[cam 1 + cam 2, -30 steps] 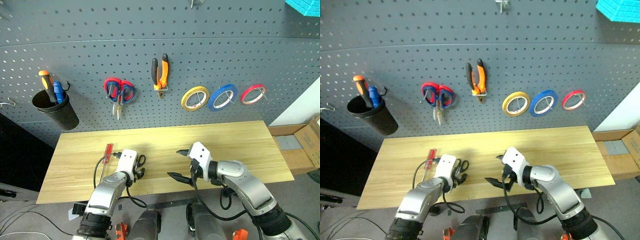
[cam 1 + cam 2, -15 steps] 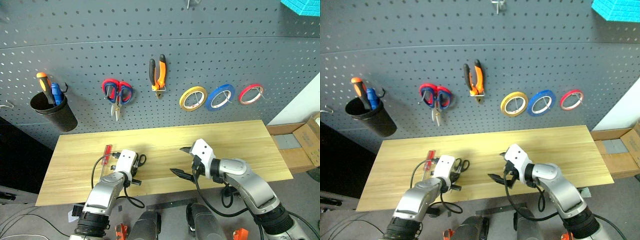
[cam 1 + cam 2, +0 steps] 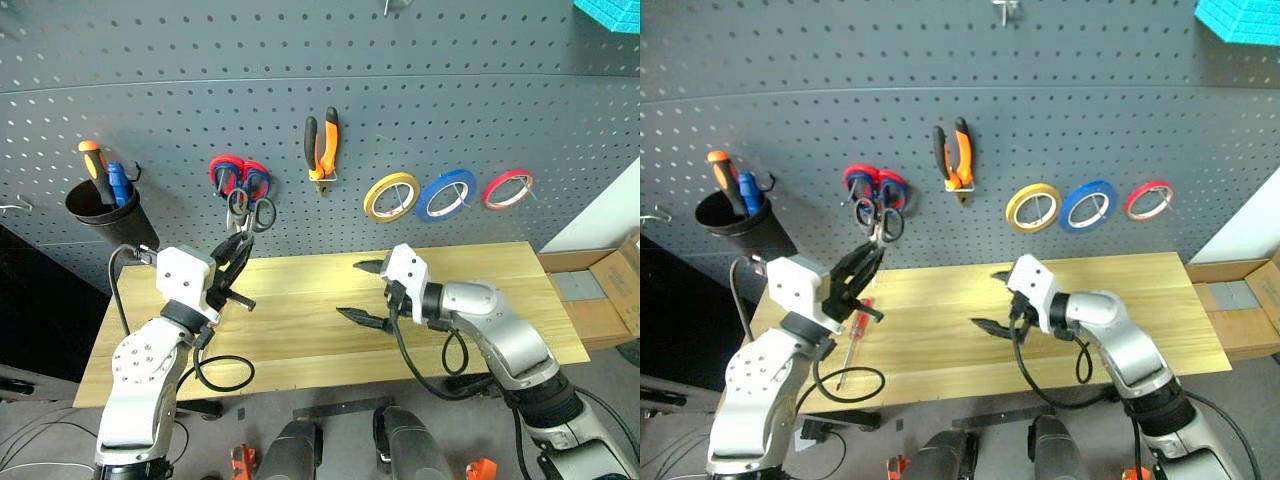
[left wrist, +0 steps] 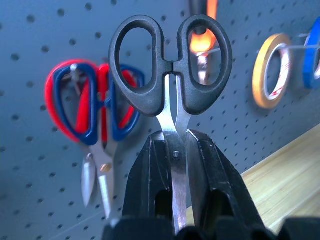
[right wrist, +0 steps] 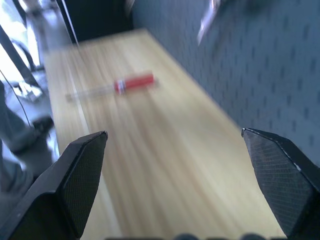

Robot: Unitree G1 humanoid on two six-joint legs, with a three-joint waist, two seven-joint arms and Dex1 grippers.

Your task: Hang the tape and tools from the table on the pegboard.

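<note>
My left end effector [image 4: 175, 150] pinches the black scissors [image 4: 171, 70] by the blades, handles up before the pegboard [image 3: 450, 90], while my right end effector [image 3: 362, 291] hangs spread over the surface [image 3: 300, 320], where the screwdriver [image 3: 852, 335] lies.

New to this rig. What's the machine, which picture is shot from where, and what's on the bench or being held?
It is a humanoid robot with two arms, each ending in a two-fingered black gripper. The two wide pictures come from its head camera; the two close ones sit on each wrist.

The left gripper is shut on the black scissors, blades pinched, handles up, in front of the pegboard. The right gripper is open and holds nothing.

On the table lies the red-handled screwdriver. Pliers and blue tape already hang up.
</note>
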